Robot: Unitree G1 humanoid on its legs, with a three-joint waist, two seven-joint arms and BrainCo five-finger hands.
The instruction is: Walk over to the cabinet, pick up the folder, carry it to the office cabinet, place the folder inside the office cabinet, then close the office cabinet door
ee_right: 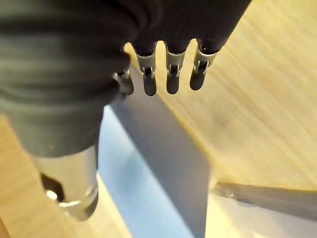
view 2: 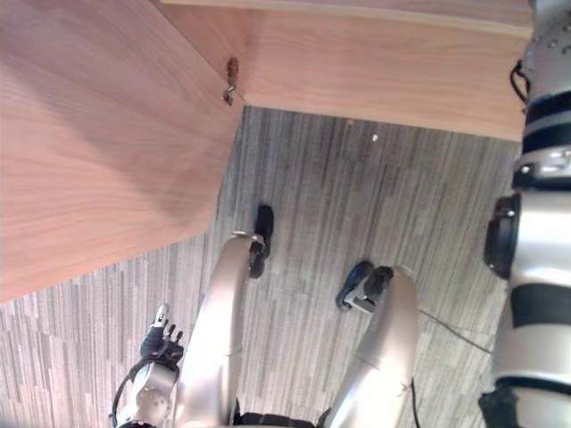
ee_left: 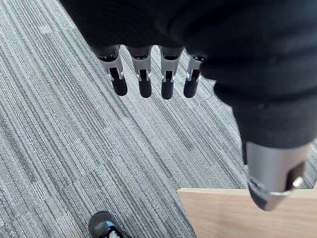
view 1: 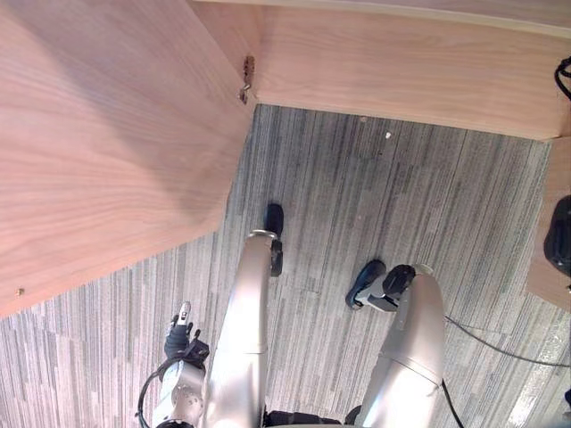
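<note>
A blue-grey folder [ee_right: 163, 163] stands on edge on a pale wooden surface [ee_right: 257, 109] in the right wrist view. My right hand [ee_right: 148, 79] is over it with fingers straight; the folder sits between them and the thumb [ee_right: 69, 188], and I cannot tell whether they touch. That arm [view 2: 544, 223] rises along the right side of the right eye view. My left hand [view 1: 181, 332] hangs low at the lower left over the carpet, fingers [ee_left: 143, 82] straight and holding nothing.
A large wooden cabinet door [view 1: 98, 152] stands open on my left, hinged [view 1: 246, 78] to the wooden cabinet front [view 1: 401, 71] running across the top. Grey striped carpet [view 1: 375, 196] covers the floor between them. A wooden corner [ee_left: 237, 213] shows close to my left hand.
</note>
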